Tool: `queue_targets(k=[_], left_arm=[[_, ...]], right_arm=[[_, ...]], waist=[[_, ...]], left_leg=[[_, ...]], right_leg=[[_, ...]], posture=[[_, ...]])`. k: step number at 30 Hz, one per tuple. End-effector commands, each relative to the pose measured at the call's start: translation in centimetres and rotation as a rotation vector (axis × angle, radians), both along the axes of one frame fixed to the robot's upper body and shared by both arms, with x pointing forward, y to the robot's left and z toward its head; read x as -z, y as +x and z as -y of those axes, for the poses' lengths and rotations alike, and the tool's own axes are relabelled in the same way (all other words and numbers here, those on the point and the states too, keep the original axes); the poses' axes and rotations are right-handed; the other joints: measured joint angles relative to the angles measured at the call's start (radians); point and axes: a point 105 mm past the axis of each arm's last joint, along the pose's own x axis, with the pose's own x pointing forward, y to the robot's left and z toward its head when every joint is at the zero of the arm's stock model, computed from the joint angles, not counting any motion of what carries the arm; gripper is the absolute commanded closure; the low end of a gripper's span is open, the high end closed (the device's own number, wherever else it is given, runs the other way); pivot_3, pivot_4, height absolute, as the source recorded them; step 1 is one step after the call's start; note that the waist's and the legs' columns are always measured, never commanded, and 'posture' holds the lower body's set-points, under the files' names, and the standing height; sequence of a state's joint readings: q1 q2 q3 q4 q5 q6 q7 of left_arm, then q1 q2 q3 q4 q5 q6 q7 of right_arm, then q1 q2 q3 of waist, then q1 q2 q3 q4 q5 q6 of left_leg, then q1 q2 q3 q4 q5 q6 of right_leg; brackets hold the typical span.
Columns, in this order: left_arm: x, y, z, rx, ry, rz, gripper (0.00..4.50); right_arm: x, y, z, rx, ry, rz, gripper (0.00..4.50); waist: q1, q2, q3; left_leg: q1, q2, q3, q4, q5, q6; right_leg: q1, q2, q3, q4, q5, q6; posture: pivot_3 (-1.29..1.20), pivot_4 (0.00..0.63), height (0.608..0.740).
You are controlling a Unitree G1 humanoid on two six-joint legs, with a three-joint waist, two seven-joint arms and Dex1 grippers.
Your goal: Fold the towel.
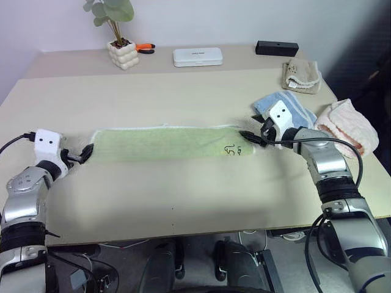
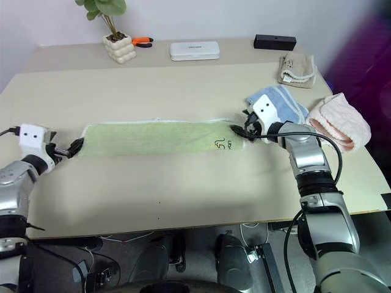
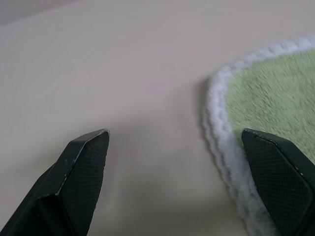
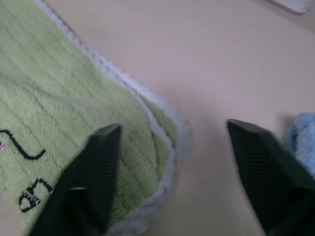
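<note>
Across the middle of the table [image 1: 183,201] you will find the towel [image 1: 165,142], a light green strip folded into a long narrow band that runs from the robot's left to its right, whitish edging along its rim and a small dark embroidered mark near its right end. At the left end, note the left gripper [image 1: 86,152]: its two black fingers stand apart, one over the towel's white edge and one over bare table, gripping nothing. At the right end, the right gripper [image 1: 249,138] is likewise spread, one finger above the green cloth beside the mark, the other over the table. Just beyond that arm lie a light blue towel [image 1: 293,107], a pink towel [image 1: 348,125] and a beige towel [image 1: 301,75].
</note>
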State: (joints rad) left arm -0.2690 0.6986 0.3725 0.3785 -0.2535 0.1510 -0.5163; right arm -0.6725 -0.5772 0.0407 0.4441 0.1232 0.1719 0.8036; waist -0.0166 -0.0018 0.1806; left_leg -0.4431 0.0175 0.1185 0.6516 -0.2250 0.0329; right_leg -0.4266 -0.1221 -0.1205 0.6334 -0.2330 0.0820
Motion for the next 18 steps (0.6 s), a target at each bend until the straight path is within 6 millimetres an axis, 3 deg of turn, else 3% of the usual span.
queue_targets(k=[1, 3, 4, 7, 9, 13, 18], left_arm=[[-3.3, -0.8, 0.1, -0.014, -0.003, 0.140, 0.00], [-4.2, -1.1, 1.0, 0.009, -0.006, 0.175, 0.00], [-4.5, -1.1, 1.9, 0.039, 0.003, 0.187, 0.00], [-4.6, -1.6, 10.5, 0.377, 0.015, 0.201, 0.00], [-4.3, -2.5, 14.4, 0.530, -0.015, 0.189, 0.00], [-2.8, -4.5, 19.9, 0.760, -0.044, 0.121, 0.00], [-1.7, -6.7, 24.0, 0.957, -0.104, 0.075, 0.00]], right_arm=[[-2.5, -0.6, 1.8, 0.062, 0.039, 0.063, 0.92], [-2.8, -1.3, 2.2, 0.075, 0.081, 0.043, 0.49], [-2.9, -1.8, 2.3, 0.070, 0.115, 0.028, 0.04], [-2.9, -5.0, 1.7, 0.029, 0.330, -0.073, 0.04], [-2.5, -6.6, 1.6, 0.035, 0.417, -0.128, 0.04], [-1.0, -8.9, 1.6, 0.104, 0.565, -0.248, 0.04], [2.8, -10.9, -0.1, 0.214, 0.648, -0.448, 0.04]], waist=[[0.003, 0.000, 0.000], [0.007, 0.000, 0.000], [0.007, 0.000, 0.000], [0.012, 0.000, 0.000], [0.019, 0.000, 0.000], [0.016, 0.000, -0.001], [0.014, 0.001, -0.001]], left_leg=[[0.000, 0.000, 0.000, 0.000, 0.000, 0.000], [0.000, -0.001, -0.001, 0.000, 0.000, 0.000], [0.000, -0.001, -0.001, 0.000, 0.000, 0.000], [0.000, -0.001, -0.002, 0.000, 0.000, 0.000], [0.000, -0.001, -0.003, 0.000, -0.001, 0.002], [0.001, -0.001, -0.002, 0.001, -0.002, 0.002], [0.001, 0.000, -0.003, 0.000, -0.004, 0.007]], right_leg=[[0.000, 0.000, 0.000, 0.000, 0.000, 0.000], [0.000, -0.001, 0.000, 0.000, 0.000, 0.000], [0.001, -0.001, 0.000, 0.000, 0.000, 0.000], [0.001, -0.001, -0.001, 0.000, 0.000, 0.000], [0.003, -0.002, 0.000, -0.002, 0.000, 0.000], [0.002, -0.001, 0.000, -0.001, 0.001, 0.000], [0.002, 0.001, 0.000, -0.001, 0.001, 0.000]], posture=[[0.00, 0.150, 0.733], [0.00, 0.150, 0.733], [0.00, 0.150, 0.733], [0.00, 0.150, 0.733], [0.00, 0.150, 0.733], [0.00, 0.150, 0.733], [0.00, 0.150, 0.733]])
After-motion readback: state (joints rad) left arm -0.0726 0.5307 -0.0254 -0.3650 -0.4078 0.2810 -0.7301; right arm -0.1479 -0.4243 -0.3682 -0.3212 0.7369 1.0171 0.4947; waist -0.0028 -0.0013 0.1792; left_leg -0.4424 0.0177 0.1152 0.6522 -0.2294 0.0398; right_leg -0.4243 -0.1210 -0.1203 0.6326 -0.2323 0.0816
